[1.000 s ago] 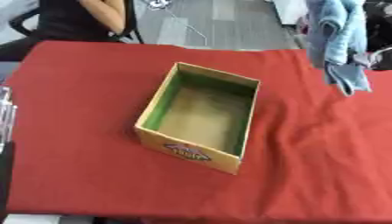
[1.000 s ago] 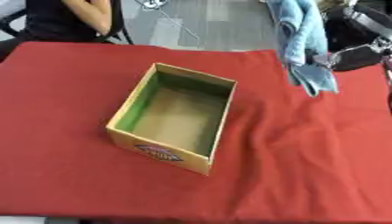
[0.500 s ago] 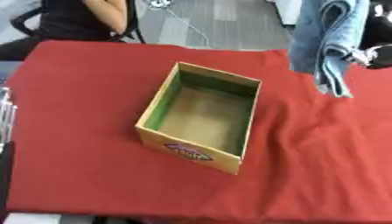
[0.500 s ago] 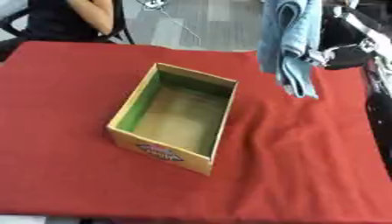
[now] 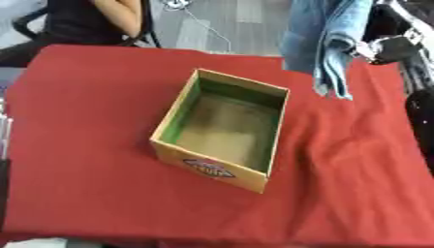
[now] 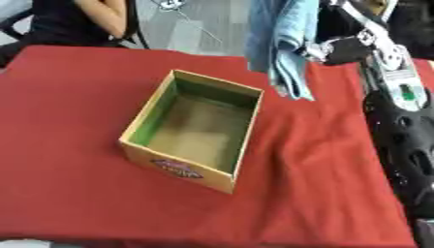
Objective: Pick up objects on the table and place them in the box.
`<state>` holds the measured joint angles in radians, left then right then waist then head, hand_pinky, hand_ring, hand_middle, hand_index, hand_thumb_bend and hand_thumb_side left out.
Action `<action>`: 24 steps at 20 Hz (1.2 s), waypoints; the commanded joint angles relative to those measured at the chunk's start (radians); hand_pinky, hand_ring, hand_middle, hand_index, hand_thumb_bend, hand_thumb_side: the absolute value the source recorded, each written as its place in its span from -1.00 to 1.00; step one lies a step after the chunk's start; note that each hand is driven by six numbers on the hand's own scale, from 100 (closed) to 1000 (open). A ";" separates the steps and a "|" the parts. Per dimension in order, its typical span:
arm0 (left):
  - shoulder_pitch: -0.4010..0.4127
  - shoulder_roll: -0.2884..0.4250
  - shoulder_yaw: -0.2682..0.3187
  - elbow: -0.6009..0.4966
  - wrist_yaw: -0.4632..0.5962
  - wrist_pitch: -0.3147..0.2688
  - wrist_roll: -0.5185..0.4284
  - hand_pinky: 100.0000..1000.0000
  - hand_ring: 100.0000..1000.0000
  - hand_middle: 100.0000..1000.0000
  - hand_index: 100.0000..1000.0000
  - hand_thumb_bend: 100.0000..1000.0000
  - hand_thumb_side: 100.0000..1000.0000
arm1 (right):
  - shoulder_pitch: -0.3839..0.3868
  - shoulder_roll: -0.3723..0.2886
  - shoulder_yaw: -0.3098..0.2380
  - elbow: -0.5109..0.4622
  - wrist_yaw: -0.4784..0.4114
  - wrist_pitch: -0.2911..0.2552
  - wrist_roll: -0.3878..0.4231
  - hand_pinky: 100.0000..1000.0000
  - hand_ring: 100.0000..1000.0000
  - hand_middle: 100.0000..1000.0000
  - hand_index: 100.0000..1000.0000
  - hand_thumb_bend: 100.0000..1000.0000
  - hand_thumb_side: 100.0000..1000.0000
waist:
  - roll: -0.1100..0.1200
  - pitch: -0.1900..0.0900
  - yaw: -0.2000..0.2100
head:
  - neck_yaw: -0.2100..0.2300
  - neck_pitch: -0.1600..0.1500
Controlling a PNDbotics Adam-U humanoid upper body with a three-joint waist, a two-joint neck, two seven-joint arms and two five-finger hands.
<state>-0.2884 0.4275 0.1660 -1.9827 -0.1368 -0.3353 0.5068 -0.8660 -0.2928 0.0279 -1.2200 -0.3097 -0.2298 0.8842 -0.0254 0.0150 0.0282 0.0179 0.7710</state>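
A light blue cloth [image 6: 284, 43] hangs in the air over the table's far right part, its lower end dangling just beyond the box's far right corner. My right hand [image 6: 337, 50] is shut on the cloth's right side, up near the top of the view. An open cardboard box [image 5: 212, 167] with green inner walls stands in the middle of the red table [image 5: 85, 97]. Nothing lies inside it. My left hand shows in neither view.
My right arm [image 6: 407, 131], black and silver, runs down the right edge over the table. The red tablecloth is wrinkled [image 5: 339, 145] to the right of the box. A thin dark-and-silver strip [image 5: 4, 140] shows at the left edge. Grey floor lies beyond the far edge.
My right hand has carried the hanging blue cloth leftward, from the far right edge to near the box's far right corner. The box has stayed put.
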 commanded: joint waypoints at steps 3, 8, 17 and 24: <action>-0.022 0.008 -0.002 -0.017 0.006 -0.005 -0.007 -0.60 -0.53 -0.13 0.22 -1.00 0.38 | -0.046 0.044 0.000 0.049 0.060 -0.069 0.023 -1.00 -0.88 -0.51 -0.32 -0.43 -1.00 | 0.003 -0.006 0.007 | -0.027 -0.001; -0.026 0.004 -0.004 -0.017 0.008 -0.007 -0.010 -0.60 -0.53 -0.13 0.22 -1.00 0.38 | -0.056 0.078 0.016 0.110 0.199 -0.147 0.023 -1.00 -0.52 -0.16 0.07 -0.46 -0.71 | 0.002 -0.004 0.014 | -0.041 -0.001; -0.029 0.004 -0.002 -0.017 0.006 -0.009 -0.010 -0.60 -0.53 -0.13 0.22 -1.00 0.38 | 0.010 0.164 0.155 0.221 0.637 -0.383 0.023 -0.22 0.28 0.68 0.90 -0.49 -0.11 | 0.002 0.001 0.013 | -0.046 -0.001; -0.030 0.004 -0.001 -0.017 0.004 -0.010 -0.009 -0.60 -0.53 -0.13 0.22 -1.00 0.37 | 0.067 0.220 0.167 0.329 0.850 -0.513 0.023 -0.18 0.31 0.70 0.94 -0.48 -0.04 | 0.004 0.003 0.008 | -0.042 -0.001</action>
<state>-0.3019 0.4191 0.1600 -1.9827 -0.1332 -0.3420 0.4999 -0.7908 -0.0763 0.1993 -0.8976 0.5132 -0.4650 0.6490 -0.0264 0.0257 0.0374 -0.0192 0.7711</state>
